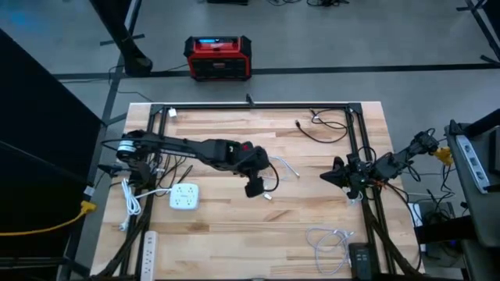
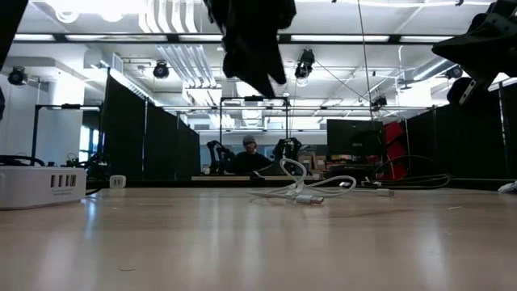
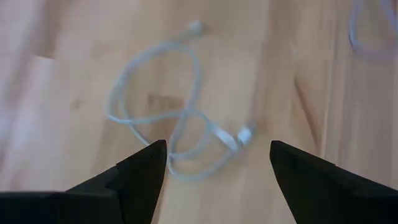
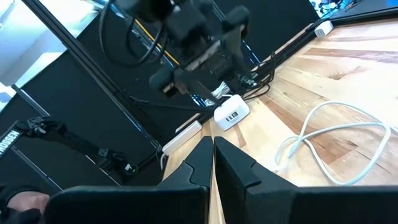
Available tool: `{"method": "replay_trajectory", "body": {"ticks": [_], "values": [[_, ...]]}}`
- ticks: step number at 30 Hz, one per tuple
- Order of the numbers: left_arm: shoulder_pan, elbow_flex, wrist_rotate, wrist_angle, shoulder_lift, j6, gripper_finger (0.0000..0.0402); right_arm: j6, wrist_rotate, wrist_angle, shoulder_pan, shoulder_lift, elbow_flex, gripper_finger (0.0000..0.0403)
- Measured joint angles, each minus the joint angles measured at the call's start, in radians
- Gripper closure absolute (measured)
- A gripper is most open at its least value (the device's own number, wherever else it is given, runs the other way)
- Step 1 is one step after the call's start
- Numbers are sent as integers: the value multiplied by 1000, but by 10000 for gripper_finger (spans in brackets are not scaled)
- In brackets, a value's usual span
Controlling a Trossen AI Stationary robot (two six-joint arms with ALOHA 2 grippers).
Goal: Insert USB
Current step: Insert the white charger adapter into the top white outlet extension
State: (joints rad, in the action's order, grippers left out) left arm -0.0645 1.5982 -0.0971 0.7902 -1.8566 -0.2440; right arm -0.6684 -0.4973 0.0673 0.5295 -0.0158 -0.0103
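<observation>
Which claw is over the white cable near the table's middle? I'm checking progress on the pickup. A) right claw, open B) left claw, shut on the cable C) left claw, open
C: the left claw hangs open above the loose white cable, not touching it.

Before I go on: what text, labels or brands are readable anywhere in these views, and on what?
"HOSEN", the visible end of a word cut off by the picture edge: white letters on the dark arm link in the right wrist view.
Red box on the floor: display too blurred to read.
White USB charger: no legible markings.
</observation>
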Motion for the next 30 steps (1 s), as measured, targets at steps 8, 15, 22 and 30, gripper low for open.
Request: {"method": "replay_trajectory", "body": {"ticks": [8, 15, 22, 30], "values": [[42, -2, -202, 345, 3, -234, 126, 0, 0, 0, 0, 0, 0, 403], [108, -3, -220, 595, 26, -343, 126, 1, 0, 0, 0, 0, 0, 403], [193, -38, -237, 686, 43, -376, 127, 25, 0, -1, 0, -6, 0, 403], [318, -273, -282, 665, 136, -455, 128, 26, 0, -1, 0, -7, 0, 403]]}}
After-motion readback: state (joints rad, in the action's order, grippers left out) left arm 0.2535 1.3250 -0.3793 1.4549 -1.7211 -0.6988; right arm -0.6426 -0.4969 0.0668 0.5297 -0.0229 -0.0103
